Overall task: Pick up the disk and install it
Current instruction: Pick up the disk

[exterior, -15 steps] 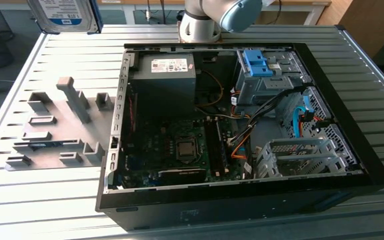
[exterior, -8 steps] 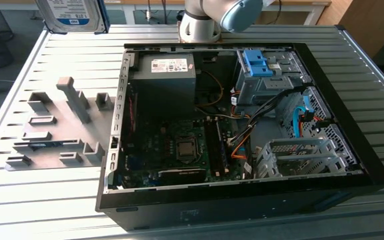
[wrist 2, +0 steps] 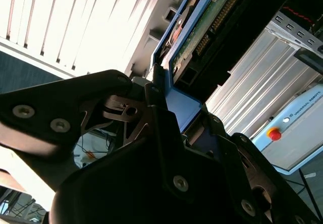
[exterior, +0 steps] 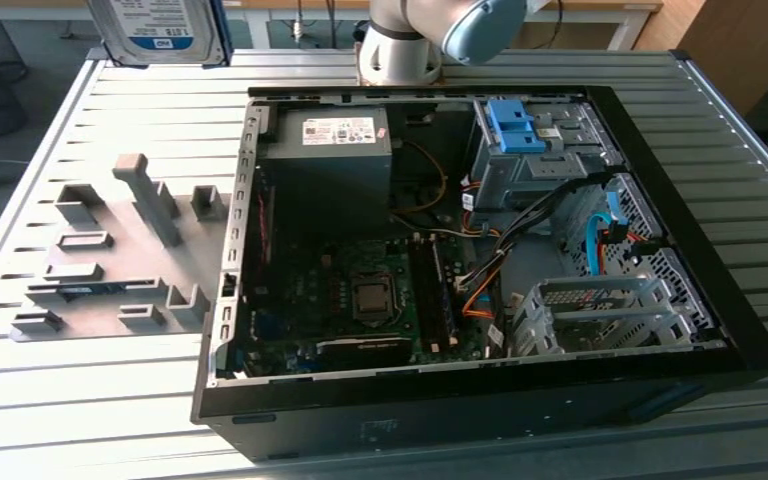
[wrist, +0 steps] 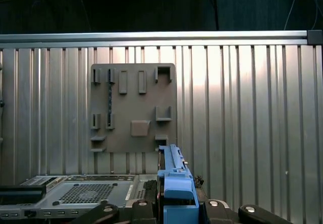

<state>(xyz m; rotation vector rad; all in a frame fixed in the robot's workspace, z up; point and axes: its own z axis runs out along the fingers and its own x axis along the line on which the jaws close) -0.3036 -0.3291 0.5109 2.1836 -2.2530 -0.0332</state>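
The disk hangs high above the table's far corner at the exterior view's left, its white-and-blue label facing the camera. In the second wrist view the disk shows its green circuit board and blue rail, clamped between the black fingers of my gripper. In the first wrist view the disk's blue rail stands edge-on in my gripper, well above the table. The gripper is shut on the disk.
An open computer case lies on the slatted metal table. It holds a grey metal box, a blue bracket in a drive bay and a metal cage. A grey fixture board lies beside the case.
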